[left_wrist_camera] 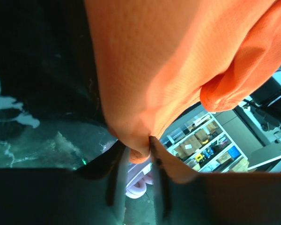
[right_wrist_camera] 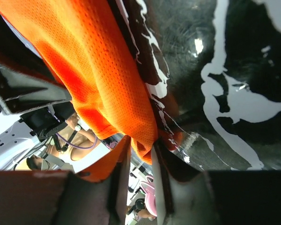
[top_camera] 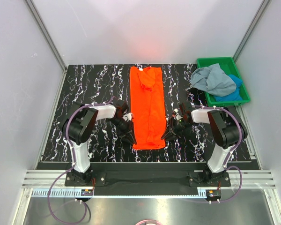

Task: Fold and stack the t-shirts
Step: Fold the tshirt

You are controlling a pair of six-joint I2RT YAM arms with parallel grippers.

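Note:
The orange t-shirt (top_camera: 147,105) lies folded into a long narrow strip down the middle of the black marbled table. My left gripper (top_camera: 131,137) is shut on its near left corner; the left wrist view shows orange cloth (left_wrist_camera: 159,70) pinched between the fingers (left_wrist_camera: 154,159). My right gripper (top_camera: 166,135) is shut on the near right corner, with orange mesh cloth (right_wrist_camera: 98,79) caught between its fingers (right_wrist_camera: 155,159). The grey-blue t-shirt (top_camera: 211,78) and the bright blue t-shirt (top_camera: 234,91) lie crumpled in the green tray (top_camera: 225,61) at the back right.
The tray stands at the table's back right corner. White walls enclose the table on three sides. The table's near edge (top_camera: 145,162) runs just in front of both arm bases.

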